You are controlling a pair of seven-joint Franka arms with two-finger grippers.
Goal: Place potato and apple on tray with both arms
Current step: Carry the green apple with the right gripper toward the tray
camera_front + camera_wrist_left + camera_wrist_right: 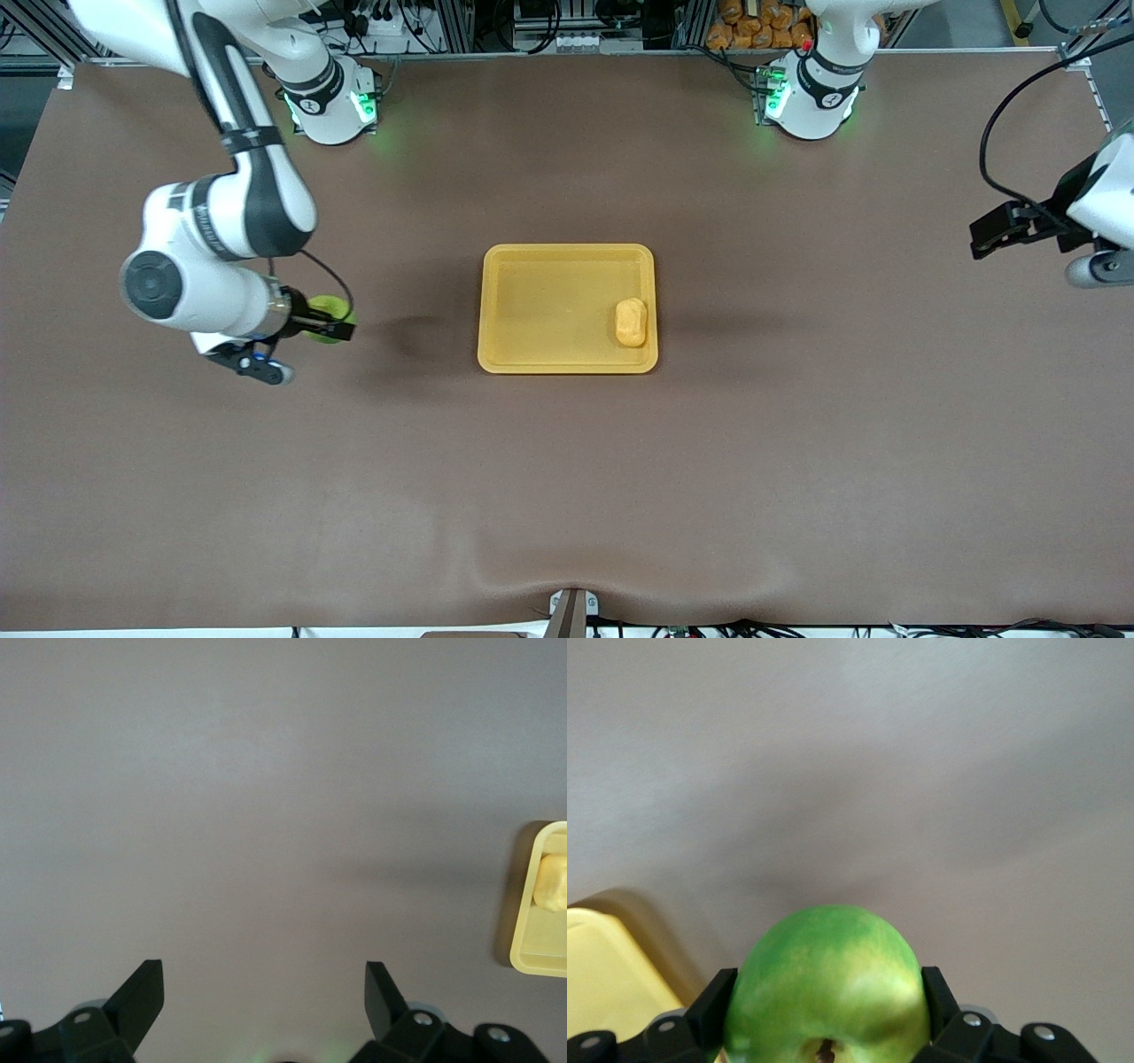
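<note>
The yellow tray (532, 301) lies at the table's middle. On it, near the corner toward the left arm's end and the front camera, rests the yellow-orange potato (631, 322). My right gripper (330, 321) is shut on the green apple (331, 310), held above the bare table toward the right arm's end, beside the tray. In the right wrist view the apple (828, 988) fills the space between the fingers, with a tray corner (602, 979) at the edge. My left gripper (983, 239) hangs open and empty over the left arm's end of the table; its view shows the tray rim (532, 961) and potato (551, 884).
Brown cloth covers the whole table (567, 478). The two arm bases (332, 106) (811, 93) stand along the edge farthest from the front camera. Orange items (762, 22) sit off the table past the left arm's base.
</note>
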